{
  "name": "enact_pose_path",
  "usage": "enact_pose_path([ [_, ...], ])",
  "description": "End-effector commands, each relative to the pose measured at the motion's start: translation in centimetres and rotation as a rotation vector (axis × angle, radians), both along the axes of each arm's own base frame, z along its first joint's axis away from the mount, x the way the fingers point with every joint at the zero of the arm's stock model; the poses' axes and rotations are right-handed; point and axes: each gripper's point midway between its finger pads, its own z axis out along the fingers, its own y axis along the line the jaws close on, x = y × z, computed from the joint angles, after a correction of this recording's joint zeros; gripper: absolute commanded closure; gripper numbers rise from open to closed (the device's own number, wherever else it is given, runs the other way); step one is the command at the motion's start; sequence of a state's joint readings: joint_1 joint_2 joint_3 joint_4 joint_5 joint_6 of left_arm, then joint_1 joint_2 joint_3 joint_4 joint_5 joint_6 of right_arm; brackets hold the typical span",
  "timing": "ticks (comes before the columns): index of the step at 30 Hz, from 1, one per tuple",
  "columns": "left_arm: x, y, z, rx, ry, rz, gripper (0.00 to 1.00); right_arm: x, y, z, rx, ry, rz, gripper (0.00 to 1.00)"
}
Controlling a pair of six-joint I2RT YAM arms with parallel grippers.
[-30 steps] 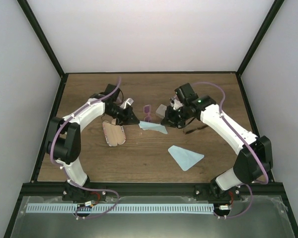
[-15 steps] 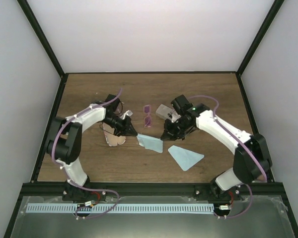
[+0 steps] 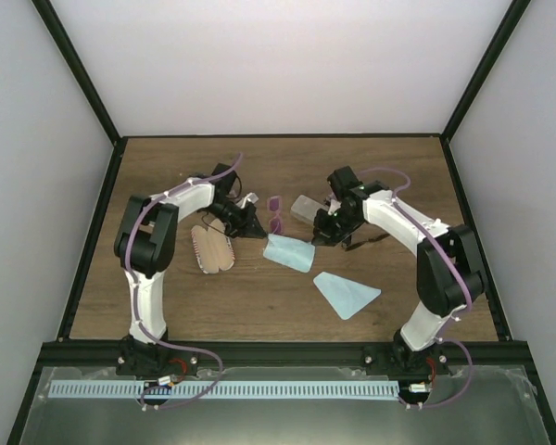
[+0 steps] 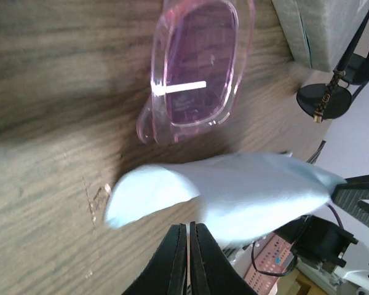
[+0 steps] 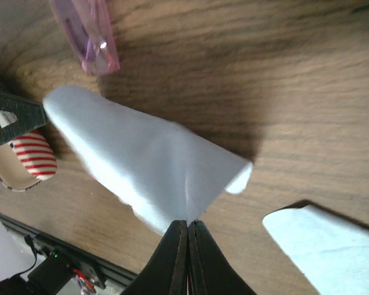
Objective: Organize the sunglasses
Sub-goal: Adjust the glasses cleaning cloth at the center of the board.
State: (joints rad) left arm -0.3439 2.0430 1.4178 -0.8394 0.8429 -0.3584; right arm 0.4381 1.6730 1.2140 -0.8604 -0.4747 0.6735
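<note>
The left claw [image 4: 189,227] and right claw [image 5: 188,224] are both pinched shut, seemingly on 1 blue cloth [image 3: 289,251]; lower it evenly, clear of the pink sunglasses [image 4: 197,67].

Two pairs of sunglasses [image 3: 275,213] [image 4: 325,101], two light blue cloths [image 3: 289,251] [image 3: 346,294], two cases [image 3: 211,248] [image 3: 306,208].

The top camera overlooks the blue cloth [image 3: 289,252] from afar; both wrist cameras face it closely from opposite ends, sharing pink sunglasses [image 4: 197,67] beside it.
</note>
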Motion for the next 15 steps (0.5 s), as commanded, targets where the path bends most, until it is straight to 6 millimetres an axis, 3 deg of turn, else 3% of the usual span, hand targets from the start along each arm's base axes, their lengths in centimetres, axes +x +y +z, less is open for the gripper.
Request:
enact_pose_path([
  [1,1.0,-0.4,-0.6,-0.014,-0.009,-0.011,0.96,2.3,-0.9,0.0,-0.032,-0.068,0.009,0.99],
  [12,1.4,-0.5,-2.1,0.002,0.013,0.0,0.96,2.4,-0.3,-2.4,-0.019,-0.024,0.03,0.99],
  [15,1.8,-0.6,-2.3,0.008,-0.003,0.002,0.87,2.1,-0.5,-2.5,-0.023,-0.022,0.021,0.99],
])
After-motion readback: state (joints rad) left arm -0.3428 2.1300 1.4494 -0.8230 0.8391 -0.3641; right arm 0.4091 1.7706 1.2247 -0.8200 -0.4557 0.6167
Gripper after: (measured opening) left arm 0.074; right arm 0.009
